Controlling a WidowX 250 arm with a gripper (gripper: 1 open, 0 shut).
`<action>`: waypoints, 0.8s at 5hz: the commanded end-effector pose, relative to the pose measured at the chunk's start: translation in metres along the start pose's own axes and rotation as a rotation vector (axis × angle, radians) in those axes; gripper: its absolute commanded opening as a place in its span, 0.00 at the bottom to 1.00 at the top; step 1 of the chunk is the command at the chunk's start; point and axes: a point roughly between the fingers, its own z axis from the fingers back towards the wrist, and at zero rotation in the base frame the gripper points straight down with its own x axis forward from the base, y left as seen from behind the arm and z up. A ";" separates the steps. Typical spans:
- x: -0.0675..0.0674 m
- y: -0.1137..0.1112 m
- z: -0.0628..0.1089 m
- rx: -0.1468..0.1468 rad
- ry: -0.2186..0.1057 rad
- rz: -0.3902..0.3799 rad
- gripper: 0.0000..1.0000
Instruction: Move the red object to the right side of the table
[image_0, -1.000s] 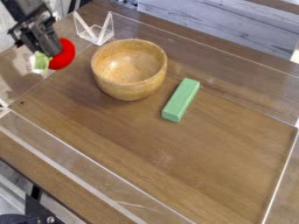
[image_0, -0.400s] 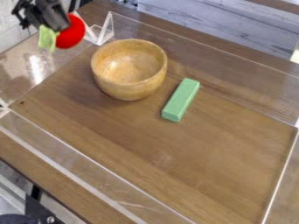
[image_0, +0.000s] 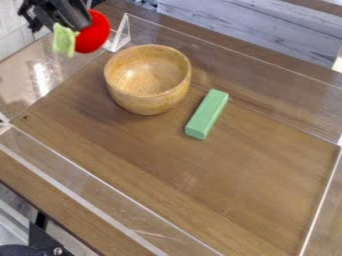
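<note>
Above the bench's (image_0: 201, 190) far left corner, the tool (image_0: 70, 18) pinched the red egg-shaped toy (image_0: 91, 34), clear of the wooden bowl (image_0: 148, 78) and green block (image_0: 207, 114).

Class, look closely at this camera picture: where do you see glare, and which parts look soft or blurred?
Camera view: pale glare streaks the table's clear walls at the left and front; the tool and red toy in the top-left corner are slightly blurred; the bowl and green block stay sharper.

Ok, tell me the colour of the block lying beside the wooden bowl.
Green; the block shows plainly in the camera view, right of the bowl.
</note>
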 end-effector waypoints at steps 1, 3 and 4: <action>-0.011 -0.021 -0.004 -0.009 -0.055 0.001 0.00; -0.019 -0.042 -0.028 -0.074 0.009 -0.022 0.00; -0.019 -0.038 -0.033 -0.074 0.022 -0.024 0.00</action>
